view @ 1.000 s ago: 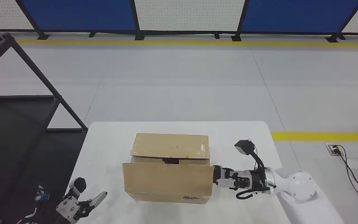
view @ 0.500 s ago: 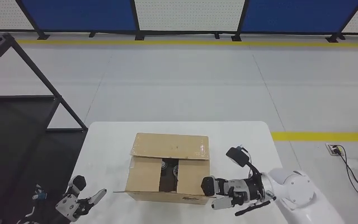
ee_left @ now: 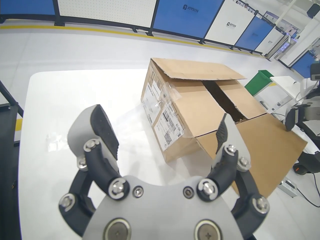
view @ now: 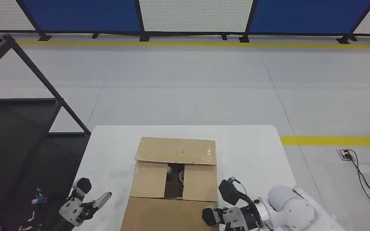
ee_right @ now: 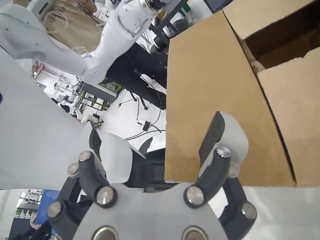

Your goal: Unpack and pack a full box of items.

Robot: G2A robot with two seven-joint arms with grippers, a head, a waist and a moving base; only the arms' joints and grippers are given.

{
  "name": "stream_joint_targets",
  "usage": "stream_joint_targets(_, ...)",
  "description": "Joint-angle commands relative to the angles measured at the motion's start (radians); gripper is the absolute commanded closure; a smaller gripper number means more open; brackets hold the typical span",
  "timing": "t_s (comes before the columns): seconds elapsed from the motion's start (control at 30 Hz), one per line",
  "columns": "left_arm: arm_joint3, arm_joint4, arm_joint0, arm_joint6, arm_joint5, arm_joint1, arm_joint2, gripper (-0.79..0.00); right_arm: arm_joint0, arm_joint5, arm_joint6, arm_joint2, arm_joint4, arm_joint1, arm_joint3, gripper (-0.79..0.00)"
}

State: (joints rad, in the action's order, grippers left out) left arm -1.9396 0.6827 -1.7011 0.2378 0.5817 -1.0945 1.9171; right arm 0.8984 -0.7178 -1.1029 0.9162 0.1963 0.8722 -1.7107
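The cardboard box (view: 149, 180) stands mid-table with its far flap (view: 176, 151) leaning inward over the top and its near flap (view: 167, 215) folded outward. Its two inner flaps lie almost shut, and dark items (view: 175, 180) show in the gap between them. My right gripper (view: 213, 218) is at the near flap's right corner. In the right wrist view this gripper (ee_right: 155, 123) is open and straddles the flap's side edge (ee_right: 167, 106), one finger (ee_right: 220, 136) over the cardboard. My left gripper (view: 93, 194) hovers open and empty at the table's near left, facing the labelled side of the box (ee_left: 165, 116).
The white table (view: 254, 150) has free room to the right of and behind the box. A scrap of clear plastic (ee_left: 53, 141) lies on the table near the left gripper. A black rack (view: 29, 133) stands off the table's left side.
The near flap has swung from upright down and outward towards the table's near edge. My right gripper has travelled with it from the box's right side to the near corner. The left gripper barely moved.
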Motion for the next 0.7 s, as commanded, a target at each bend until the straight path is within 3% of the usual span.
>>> stream_joint_targets(0.0,0.000,0.000,0.000,0.000,0.000,0.000,0.000,-0.785,-0.006,-0.037,0.037,-0.040,-0.045,-0.025,0.011,-0.785)
stream_joint_targets(0.27,0.000,0.000,0.000,0.000,0.000,0.000,0.000,-0.785,-0.059,-0.125,0.126,-0.152,-0.099,-0.090,0.091,-0.785)
stream_joint_targets(0.67,0.000,0.000,0.000,0.000,0.000,0.000,0.000,-0.785,-0.128,-0.206,0.207,-0.251,-0.100,-0.118,0.132,-0.785)
